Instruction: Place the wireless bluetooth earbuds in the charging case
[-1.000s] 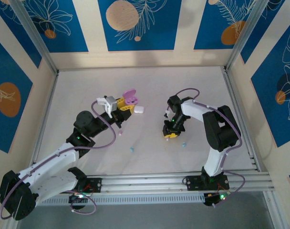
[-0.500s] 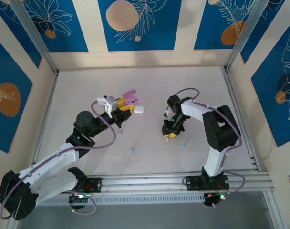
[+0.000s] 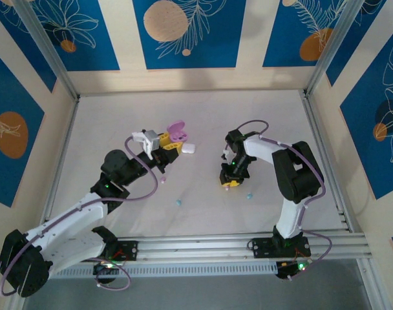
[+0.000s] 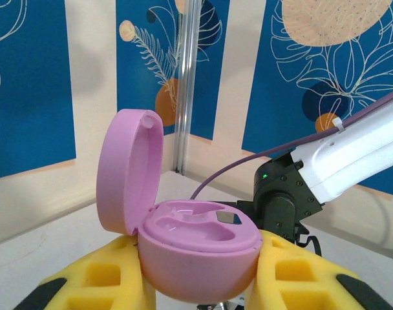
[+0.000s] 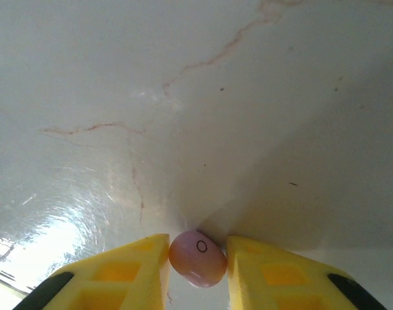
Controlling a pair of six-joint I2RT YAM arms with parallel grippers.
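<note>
The left hand (image 3: pixel 164 143) sits at about 11 o'clock from the worktop's (image 3: pixel 203 110) middle. It is closed on the pink charging case (image 4: pixel 196 248), whose rounded base is pinched between the yellow pads (image 4: pixel 112 278). The case stands upright with its lid (image 4: pixel 128 171) swung open at 10 o'clock, and the moulded wells inside look bare. A small white case (image 3: pixel 189 148) lies just at 4 o'clock of it.

The right hand (image 3: pixel 230 182), at 4 o'clock from the middle, points down at the worktop. Its pads touch both sides of a pink earbud (image 5: pixel 197 259), gripping it at the surface. One teal earbud (image 3: pixel 249 194) lies near this hand, at its 4 o'clock. Another teal earbud (image 3: pixel 178 201) lies at 7 o'clock from the middle, apart from both hands.
</note>
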